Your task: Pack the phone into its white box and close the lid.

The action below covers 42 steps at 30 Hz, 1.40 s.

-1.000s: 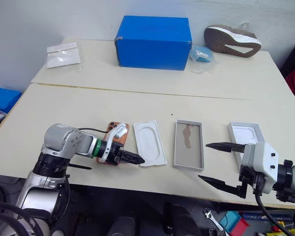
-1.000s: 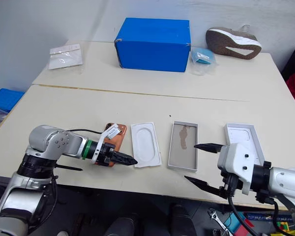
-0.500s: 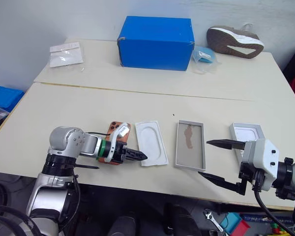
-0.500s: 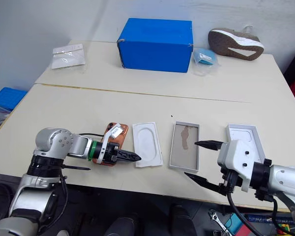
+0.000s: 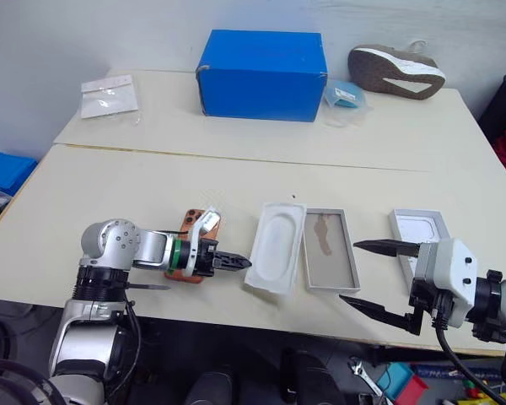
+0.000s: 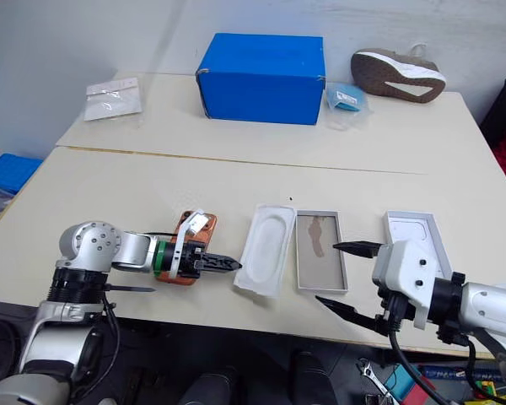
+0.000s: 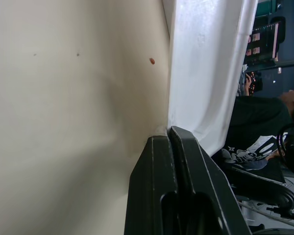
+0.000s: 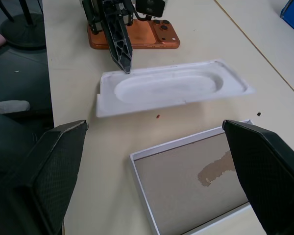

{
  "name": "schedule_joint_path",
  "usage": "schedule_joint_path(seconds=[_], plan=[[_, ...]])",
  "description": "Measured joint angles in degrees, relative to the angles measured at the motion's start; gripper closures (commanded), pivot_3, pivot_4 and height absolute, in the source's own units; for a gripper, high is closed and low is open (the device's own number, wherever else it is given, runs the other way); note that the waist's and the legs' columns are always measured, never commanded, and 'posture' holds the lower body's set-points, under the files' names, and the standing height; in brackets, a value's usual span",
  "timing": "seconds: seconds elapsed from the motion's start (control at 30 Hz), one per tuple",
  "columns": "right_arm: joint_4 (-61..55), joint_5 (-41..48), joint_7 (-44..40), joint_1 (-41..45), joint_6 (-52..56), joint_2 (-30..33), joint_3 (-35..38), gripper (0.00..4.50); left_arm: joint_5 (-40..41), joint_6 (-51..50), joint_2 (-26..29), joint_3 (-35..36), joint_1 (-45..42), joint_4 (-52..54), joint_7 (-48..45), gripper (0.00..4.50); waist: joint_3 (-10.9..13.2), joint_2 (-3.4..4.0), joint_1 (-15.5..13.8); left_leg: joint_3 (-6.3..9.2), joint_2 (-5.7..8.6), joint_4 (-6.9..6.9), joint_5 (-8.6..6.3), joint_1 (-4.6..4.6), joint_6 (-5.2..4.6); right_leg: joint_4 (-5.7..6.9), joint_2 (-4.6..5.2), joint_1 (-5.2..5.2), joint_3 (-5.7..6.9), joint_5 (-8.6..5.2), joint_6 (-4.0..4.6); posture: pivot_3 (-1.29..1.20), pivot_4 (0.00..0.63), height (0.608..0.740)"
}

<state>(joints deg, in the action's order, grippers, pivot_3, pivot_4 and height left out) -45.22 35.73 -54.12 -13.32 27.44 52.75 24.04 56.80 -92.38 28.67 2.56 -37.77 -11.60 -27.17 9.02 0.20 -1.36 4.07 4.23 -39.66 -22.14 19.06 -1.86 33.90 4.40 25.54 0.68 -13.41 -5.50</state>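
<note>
The orange phone (image 5: pixel 192 246) lies back up near the table's front left, under my left wrist. My left gripper (image 5: pixel 248 263) is shut, its tips against the near corner of the flat white insert (image 5: pixel 275 256). The insert is tilted, its far long edge clear of the white box (image 5: pixel 331 288). The box's grey-tan floor with a brown blotch is bare. To the right lies the lid (image 5: pixel 422 221), partly hidden behind my right gripper (image 5: pixel 348 272). That gripper hangs open above the front edge and holds nothing. The right wrist view shows the phone (image 8: pixel 137 36), the insert (image 8: pixel 171 88) and the left gripper (image 8: pixel 125 66).
On the far table stand a blue carton (image 5: pixel 261 74), a shoe (image 5: pixel 396 69), a small blue packet (image 5: pixel 346 93) and a clear plastic bag (image 5: pixel 108 93). A blue bin (image 5: pixel 4 169) sits on the floor at the left. Bare tabletop lies behind the box.
My left gripper has shut. The insert has slid right and tipped up. The right gripper has not moved.
</note>
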Motion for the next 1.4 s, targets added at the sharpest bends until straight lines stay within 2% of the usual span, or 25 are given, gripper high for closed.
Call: schedule_joint_path(seconds=[0.2,0.3,0.4,0.5,0.73,0.87,0.9,1.07,1.23,1.4], plan=[[3.0,-4.5,-1.9,1.5,-2.1,1.6,-5.7,0.00,2.9,-0.1,8.0,-0.4,-0.8,-0.6,-1.2,4.49,0.0,-0.05,0.0,0.01,0.01,0.00,-0.01,0.07,0.01,-0.03,0.00,0.05,0.01,0.00,0.00,0.00,0.150,0.740],[7.2,-9.8,-3.1,4.4,-5.7,2.0,-12.1,0.00,5.0,-0.1,14.1,-0.5,-1.8,-0.5,-4.1,4.49,0.0,-0.05,0.0,0.01,0.04,0.00,-0.01,0.07,0.01,-0.04,0.01,0.05,0.01,0.00,0.00,0.00,0.150,0.740],[12.0,-14.2,-4.3,7.1,-8.8,2.0,-17.3,0.00,6.4,-0.1,17.4,-0.5,-1.8,-0.3,-6.1,4.49,0.0,-0.05,0.1,0.01,0.04,0.01,0.00,0.08,0.01,-0.05,0.01,0.06,0.02,0.00,0.00,0.00,0.150,0.740],[17.3,-17.9,-5.7,10.0,-12.2,2.0,-21.7,0.56,7.1,-0.1,18.7,-0.3,-1.6,-0.1,-7.0,4.50,0.0,-0.04,0.0,0.01,0.04,0.00,0.00,0.09,0.00,-0.05,0.01,0.06,0.03,0.00,0.00,0.00,0.150,0.740],[28.8,-24.2,-8.5,16.3,-20.5,-0.7,-30.1,2.93,7.6,-0.1,17.5,2.3,1.5,2.3,-5.4,4.50,0.0,-0.03,0.1,0.01,0.04,-0.01,0.00,0.13,0.00,-0.04,0.01,0.12,0.04,0.00,0.00,0.00,0.150,0.740],[31.4,-25.2,-8.9,17.5,-23.7,-2.7,-31.1,4.27,9.1,-0.1,17.1,4.1,2.9,3.5,-3.8,4.50,0.1,-0.03,0.1,0.01,0.02,-0.02,0.00,0.14,0.00,-0.03,0.00,0.12,0.05,0.00,0.00,0.00,0.150,0.740],[31.5,-25.2,-8.9,17.8,-24.0,-3.3,-31.1,4.47,9.4,-0.1,17.1,4.2,3.0,4.2,-3.3,4.50,0.1,-0.03,0.1,0.01,0.02,-0.03,0.00,0.14,0.01,-0.02,0.00,0.12,0.04,0.00,0.00,0.00,0.150,0.740],[31.1,-25.2,-8.9,18.9,-24.0,-4.9,-32.7,4.47,11.6,-0.1,16.6,5.5,3.5,4.6,-1.0,4.50,0.0,-0.03,0.2,0.02,0.01,-0.03,0.00,0.12,0.01,-0.01,-0.01,0.12,0.04,0.00,0.00,0.00,0.150,0.740],[27.2,-25.6,-7.8,22.1,-19.1,-8.5,-36.8,4.47,13.1,-0.1,13.8,5.8,3.6,4.6,1.8,4.50,0.0,-0.03,0.2,0.02,0.02,-0.08,0.00,0.13,0.02,0.02,-0.01,0.12,0.04,0.00,0.00,0.00,0.150,0.740],[26.2,-26.8,-5.9,23.0,-13.9,-9.0,-37.6,4.47,14.0,-0.1,12.7,5.7,3.5,4.8,3.7,4.50,0.0,-0.03,0.1,0.02,0.05,-0.08,0.00,0.14,0.01,-0.01,0.00,0.12,0.05,0.00,0.00,0.00,0.150,0.740]])
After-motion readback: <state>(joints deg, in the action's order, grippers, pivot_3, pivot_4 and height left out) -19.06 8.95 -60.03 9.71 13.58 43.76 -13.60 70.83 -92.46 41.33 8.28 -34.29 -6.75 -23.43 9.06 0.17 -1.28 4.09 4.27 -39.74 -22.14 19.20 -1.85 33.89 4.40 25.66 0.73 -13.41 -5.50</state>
